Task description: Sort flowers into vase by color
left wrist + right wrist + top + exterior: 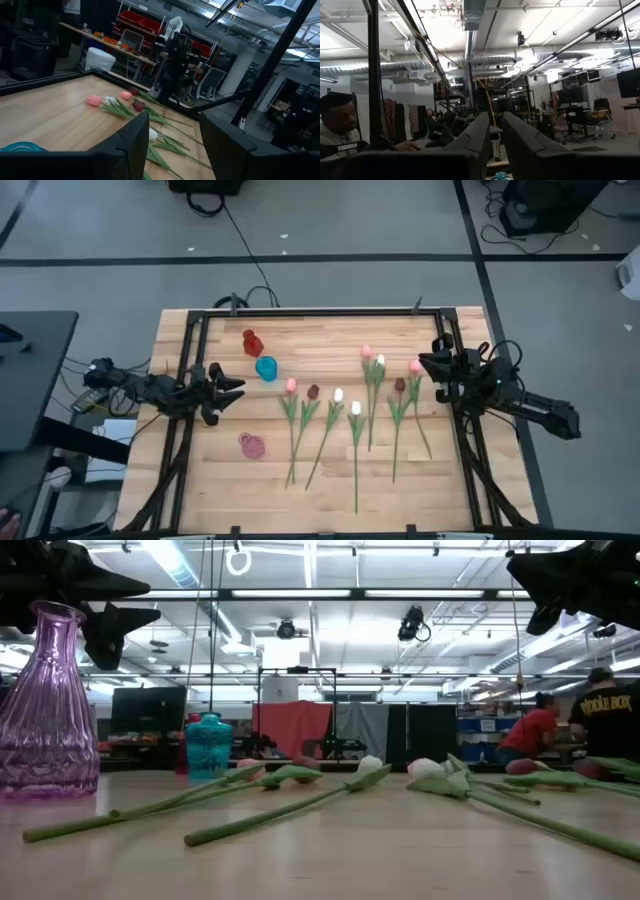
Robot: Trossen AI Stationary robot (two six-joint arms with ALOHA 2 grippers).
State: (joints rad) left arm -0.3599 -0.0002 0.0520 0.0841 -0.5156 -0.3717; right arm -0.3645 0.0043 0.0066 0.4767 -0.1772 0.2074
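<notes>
Several artificial tulips [338, 415] lie flat on the wooden table, side by side. Their pink, white and maroon heads point to the far edge and their green stems to the near edge. They also show in the low view [300, 780] and the left wrist view [112, 102]. My left gripper [232, 385] [175, 125] hovers open above the table, left of the flowers, near the teal vase [266, 367]. My right gripper [428, 366] [495, 125] hovers above the flowers' right end, its fingers a narrow gap apart. Neither touches anything.
Three small vases stand upright left of the flowers: a red vase [251, 342] far, the teal one [208, 745] beside it, and a pink vase [252, 445] [45, 710] nearer. A black frame [310, 311] borders the table. People stand in the room beyond.
</notes>
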